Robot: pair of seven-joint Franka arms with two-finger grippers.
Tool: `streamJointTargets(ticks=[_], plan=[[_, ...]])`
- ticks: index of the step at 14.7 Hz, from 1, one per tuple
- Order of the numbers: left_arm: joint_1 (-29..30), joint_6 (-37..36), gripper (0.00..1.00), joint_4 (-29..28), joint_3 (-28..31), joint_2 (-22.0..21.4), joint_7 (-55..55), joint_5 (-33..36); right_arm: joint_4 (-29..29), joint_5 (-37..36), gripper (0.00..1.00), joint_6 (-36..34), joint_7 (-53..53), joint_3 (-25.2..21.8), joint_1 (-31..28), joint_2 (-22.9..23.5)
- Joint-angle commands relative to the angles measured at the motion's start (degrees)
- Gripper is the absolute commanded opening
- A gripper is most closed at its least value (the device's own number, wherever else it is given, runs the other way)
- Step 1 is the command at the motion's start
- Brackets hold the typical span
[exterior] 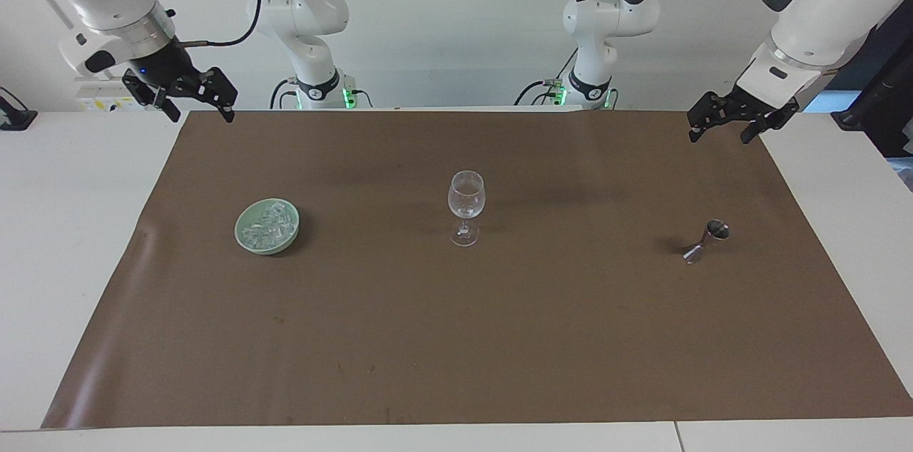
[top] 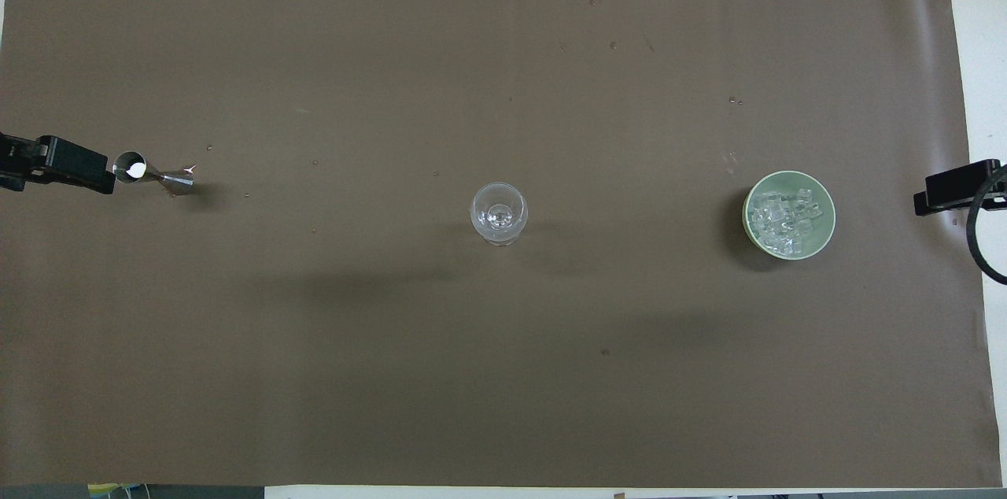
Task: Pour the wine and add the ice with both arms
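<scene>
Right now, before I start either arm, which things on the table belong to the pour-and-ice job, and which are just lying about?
For the job:
- steel jigger
- wine glass
- ice cubes in the green bowl
- left pincer, open, raised
- right pincer, open, raised

Lying about:
- only the brown mat; nothing else on it

Plain white wall (exterior: 463,24), white table (exterior: 71,224) under a brown paper sheet (exterior: 456,338), soft even light
</scene>
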Motion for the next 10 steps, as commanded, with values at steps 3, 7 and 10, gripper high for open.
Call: streamJointTargets(ticks=[3,7,10], plan=[[0.0,1.4,1.0,-2.21,0.0,-1.82,0.4,1.15,-0.61,0.72,1.0,-0.25,-1.48,0.3,-0.91,-0.76],[0.0,1.4,1.0,-2.21,0.0,-1.82,0.48,1.15,-0.61,0.28,1.0,-0.34,-1.22,0.3,-0.99,-0.76],[-0.79,1.4,1.0,-2.21,0.0,-1.74,0.31,1.15,-0.61,0.37,1.0,-0.34,-1.13,0.39,-0.99,-0.76]])
